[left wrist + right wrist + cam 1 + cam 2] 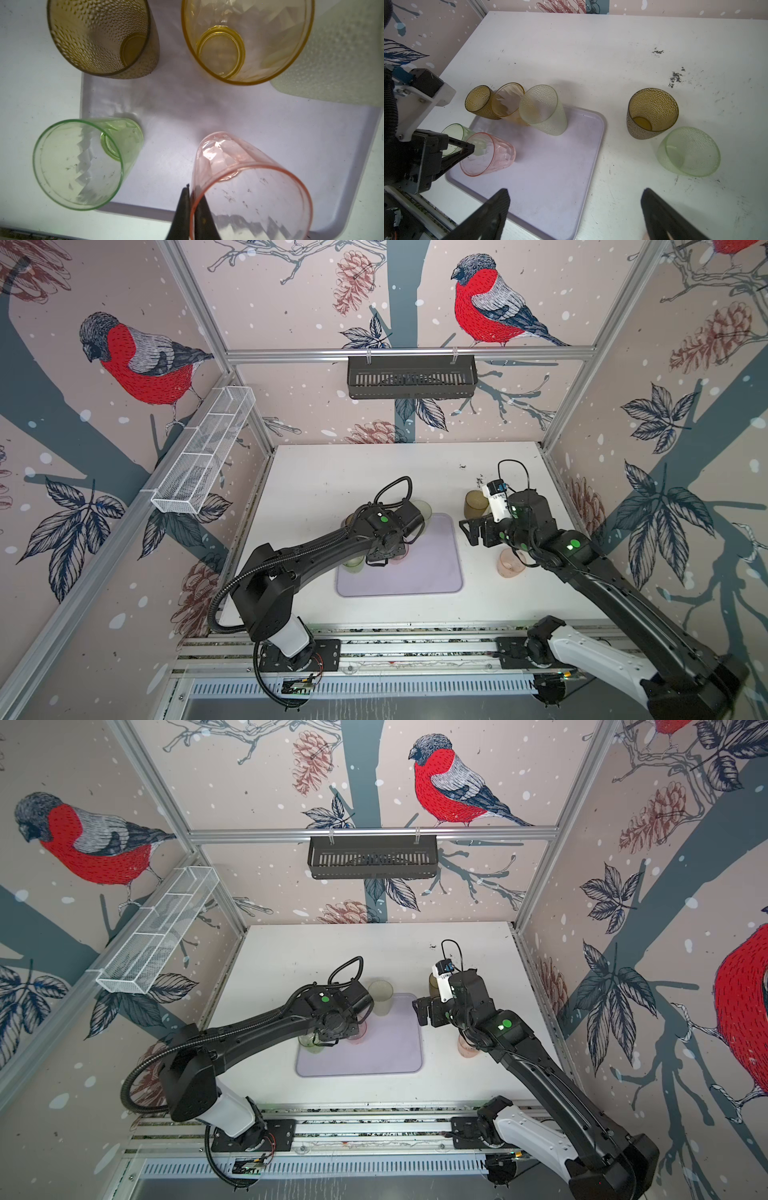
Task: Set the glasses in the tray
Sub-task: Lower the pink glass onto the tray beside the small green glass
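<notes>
Scuffed table (591,52); rounded lilac tray (550,166); faceted pink glass (492,153); dimpled brown glass (652,112).

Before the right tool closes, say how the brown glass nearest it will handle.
The brown glass looks thin and translucent, probably light. Its dimpled wall should resist slipping. Narrower at base than rim, it might tip if pushed high.

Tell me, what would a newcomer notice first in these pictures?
Big red birds painted on the walls catch the eye first. On the white table, the left gripper pinches the rim of a pink glass over the lilac tray. The right gripper hangs open near a brown glass and a green glass beside the tray.
</notes>
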### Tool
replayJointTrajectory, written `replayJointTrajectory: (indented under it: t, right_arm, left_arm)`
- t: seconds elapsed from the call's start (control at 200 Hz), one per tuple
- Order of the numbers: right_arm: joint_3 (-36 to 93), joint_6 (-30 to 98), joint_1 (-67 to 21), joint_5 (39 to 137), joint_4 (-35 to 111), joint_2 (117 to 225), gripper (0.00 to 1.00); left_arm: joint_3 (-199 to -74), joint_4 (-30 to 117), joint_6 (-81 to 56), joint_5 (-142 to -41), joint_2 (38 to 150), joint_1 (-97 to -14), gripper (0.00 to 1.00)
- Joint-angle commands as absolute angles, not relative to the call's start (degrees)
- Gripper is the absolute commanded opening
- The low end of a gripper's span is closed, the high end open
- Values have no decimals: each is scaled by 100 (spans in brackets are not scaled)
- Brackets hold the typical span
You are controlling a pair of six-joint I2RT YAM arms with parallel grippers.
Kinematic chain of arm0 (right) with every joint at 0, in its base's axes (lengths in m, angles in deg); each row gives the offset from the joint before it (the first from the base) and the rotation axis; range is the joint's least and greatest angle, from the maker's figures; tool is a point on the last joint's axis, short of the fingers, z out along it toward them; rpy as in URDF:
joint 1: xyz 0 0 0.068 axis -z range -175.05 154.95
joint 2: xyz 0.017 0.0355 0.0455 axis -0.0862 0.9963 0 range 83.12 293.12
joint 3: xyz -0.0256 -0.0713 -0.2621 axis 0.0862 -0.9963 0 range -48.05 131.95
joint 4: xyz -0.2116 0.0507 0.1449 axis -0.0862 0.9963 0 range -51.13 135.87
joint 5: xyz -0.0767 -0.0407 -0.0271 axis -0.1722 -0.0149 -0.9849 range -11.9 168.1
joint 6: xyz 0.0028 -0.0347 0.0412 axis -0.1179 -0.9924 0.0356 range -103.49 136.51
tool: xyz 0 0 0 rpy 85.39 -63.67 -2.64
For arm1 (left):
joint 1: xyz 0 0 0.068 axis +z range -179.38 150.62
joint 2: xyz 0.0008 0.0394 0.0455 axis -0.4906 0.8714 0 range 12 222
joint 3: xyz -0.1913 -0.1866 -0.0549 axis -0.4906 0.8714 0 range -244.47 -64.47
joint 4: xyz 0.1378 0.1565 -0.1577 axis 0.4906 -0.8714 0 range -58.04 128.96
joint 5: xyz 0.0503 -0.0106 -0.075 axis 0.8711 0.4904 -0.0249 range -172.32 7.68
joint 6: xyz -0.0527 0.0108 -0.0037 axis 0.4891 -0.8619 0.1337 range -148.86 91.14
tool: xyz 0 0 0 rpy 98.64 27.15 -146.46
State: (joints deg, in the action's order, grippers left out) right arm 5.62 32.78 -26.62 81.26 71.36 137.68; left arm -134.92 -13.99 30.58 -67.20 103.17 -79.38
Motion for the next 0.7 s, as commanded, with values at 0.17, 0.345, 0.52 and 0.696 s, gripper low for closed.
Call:
replayJointTrajectory:
  t: [0.17, 0.345, 0.52, 0.696]
  right_arm:
    - [565, 3323, -2722, 8017, 6945, 13781, 100]
    - [608, 3329, -2737, 7986, 6950, 13808, 100]
    - [626, 3328, -2747, 7952, 6955, 13818, 100]
    - [644, 3337, -2748, 7933, 6950, 13836, 100]
  left_arm:
    - [-13276, -1318, 2959, -6622, 10240, -7755, 0]
    - [-13005, -1123, 3018, -6742, 10121, -7658, 0]
    - [-12884, -1150, 3024, -6723, 10082, -7648, 0]
    - [-12724, -1062, 3121, -6798, 9965, -7622, 0]
